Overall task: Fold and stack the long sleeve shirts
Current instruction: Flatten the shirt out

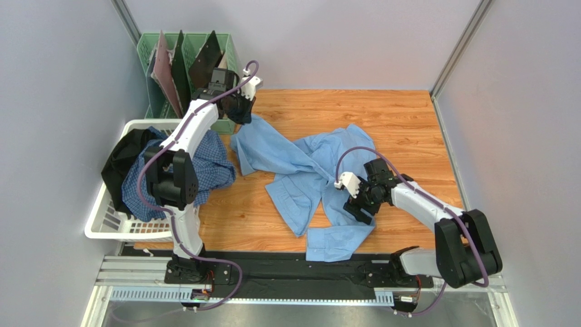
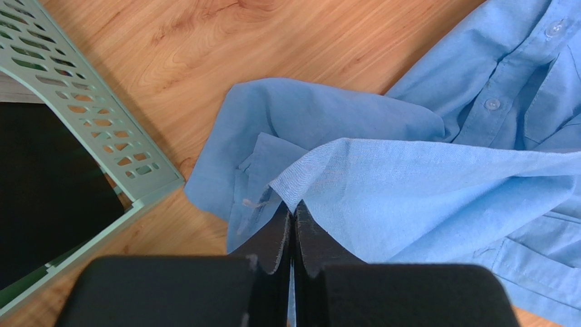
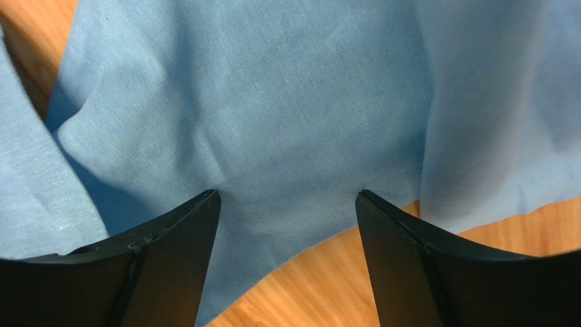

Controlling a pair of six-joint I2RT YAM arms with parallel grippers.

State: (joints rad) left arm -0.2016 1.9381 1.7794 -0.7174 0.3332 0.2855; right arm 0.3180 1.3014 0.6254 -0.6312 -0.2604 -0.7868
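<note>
The light blue shirt (image 1: 310, 174) lies crumpled across the middle of the wooden table. My left gripper (image 1: 243, 117) is shut on a corner of it at the far left and holds that corner up; the left wrist view shows the cloth (image 2: 382, 184) pinched between the closed fingers (image 2: 294, 228). My right gripper (image 1: 356, 208) is open, low over the shirt's near right part, its fingers astride a flat edge of cloth (image 3: 273, 136) in the right wrist view. The blue-and-white checked shirt (image 1: 204, 167) hangs over the rim of the white basket (image 1: 109, 221) at the left.
A dark garment (image 1: 126, 160) lies in the white basket with the checked shirt. A green file rack (image 1: 187, 61) with dark boards stands at the back left, close to my left gripper; its corner shows in the left wrist view (image 2: 102, 129). Grey walls enclose the table.
</note>
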